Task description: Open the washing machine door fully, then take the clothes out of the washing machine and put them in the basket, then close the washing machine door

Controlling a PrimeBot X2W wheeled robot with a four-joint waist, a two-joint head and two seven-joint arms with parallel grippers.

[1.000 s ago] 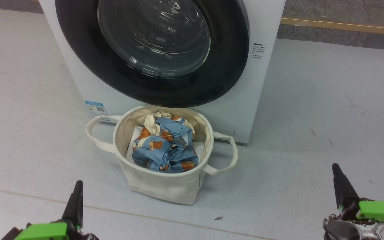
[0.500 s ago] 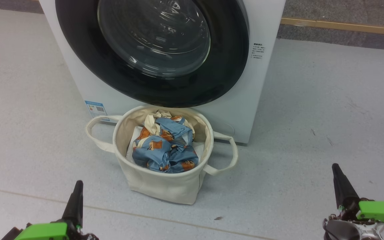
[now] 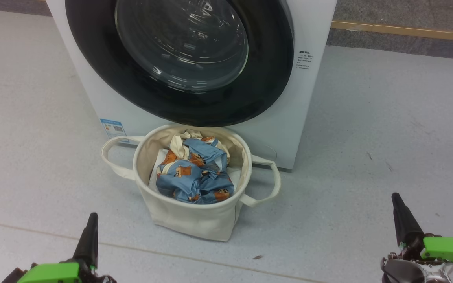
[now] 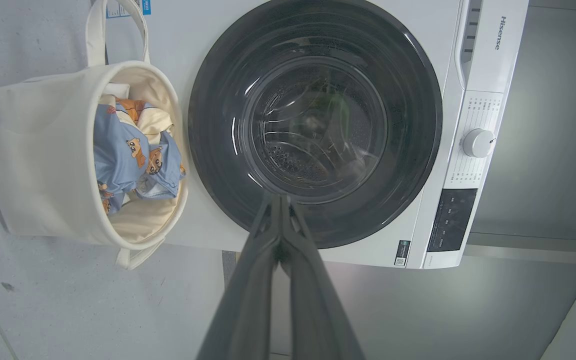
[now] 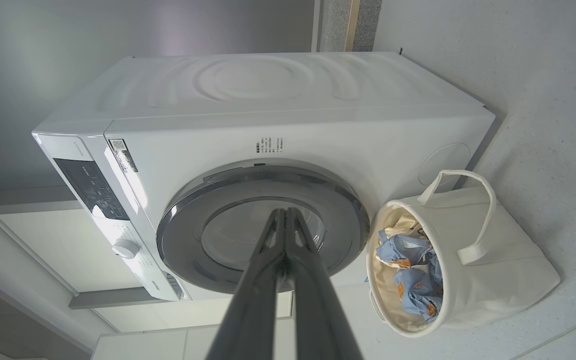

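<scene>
The white washing machine [image 3: 100, 98] [image 4: 488, 55] [image 5: 288, 115] stands on the floor with its round black-rimmed door [image 3: 179, 59] [image 4: 318, 120] [image 5: 263, 225] closed flat against the front. Right in front of it sits the cream basket [image 3: 195, 220] [image 4: 38, 150] [image 5: 493, 280], holding the blue bear-print clothes [image 3: 195, 177] [image 4: 128, 155] [image 5: 413, 275]. My left gripper [image 3: 92, 217] [image 4: 278, 200] is shut and empty at the lower left, well short of the basket. At the lower right my right gripper [image 3: 395, 195] [image 5: 284, 212] is shut too, holding nothing.
Pale grey floor [image 3: 368, 137] surrounds the washer and basket. A wooden strip [image 3: 403, 30] runs along the far right. The washer's control panel with a white knob [image 4: 477, 143] is on its upper front.
</scene>
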